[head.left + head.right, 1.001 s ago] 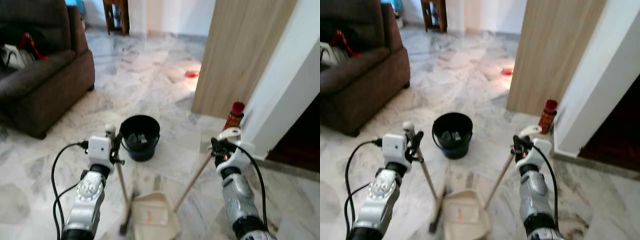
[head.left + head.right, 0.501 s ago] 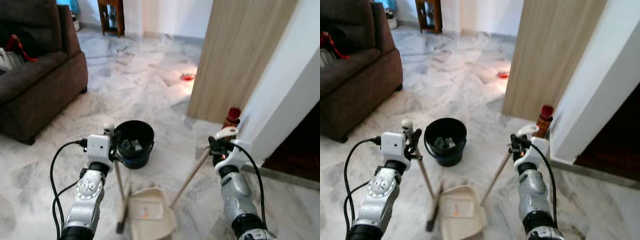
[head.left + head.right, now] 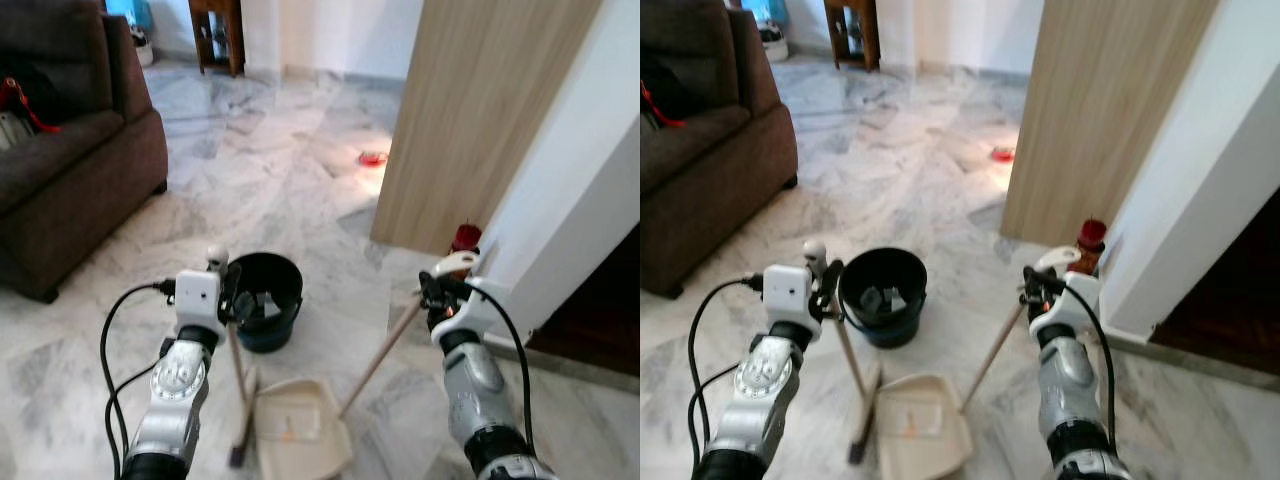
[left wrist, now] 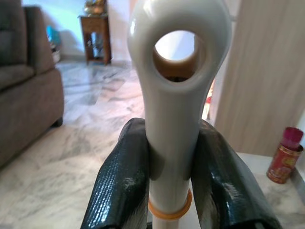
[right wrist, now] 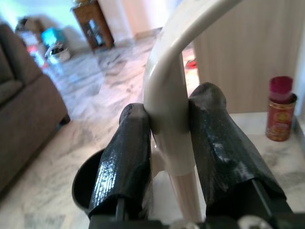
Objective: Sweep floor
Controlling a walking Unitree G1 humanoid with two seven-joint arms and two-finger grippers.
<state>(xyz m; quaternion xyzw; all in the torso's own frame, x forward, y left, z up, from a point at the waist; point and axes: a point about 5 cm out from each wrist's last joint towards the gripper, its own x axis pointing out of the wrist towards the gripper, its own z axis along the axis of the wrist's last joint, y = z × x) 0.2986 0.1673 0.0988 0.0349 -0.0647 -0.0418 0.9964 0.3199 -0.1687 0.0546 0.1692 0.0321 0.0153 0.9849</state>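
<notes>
The left tool (image 4: 172, 181) is clamped on the top of the broom (image 3: 237, 385). Its two black fingers (image 4: 125, 183) have a rough, rubbery surface and press on both sides of the smooth cream plastic grip, just under the round hanging hole and above a thin orange ring. Below the grip the broom has a light wooden stick that goes down to a dark head resting on the floor (image 3: 290, 180), just beside the bucket (image 3: 260, 300).

The right tool (image 5: 169, 157) is clamped on the curved cream plastic handle of the dustpan (image 3: 300, 428). The fingers (image 5: 219, 148) touch the handle on both sides with no gap. A wooden stick slants from this handle down to the pan, which is a flat, beige plastic tray with a low rim. It lies on the floor in front of the bucket, touching or almost touching the broom head; I cannot tell which.

The bucket is black, round and open, with some pale pieces inside. The floor is polished grey-white marble with cloudy veins. Left of the bucket stands a dark brown fabric sofa (image 3: 70, 170). Right of the bucket is a light wooden panel (image 3: 480, 110), and at its foot stands a red cylindrical can (image 3: 464, 238) near a white wall (image 3: 590, 170).
</notes>
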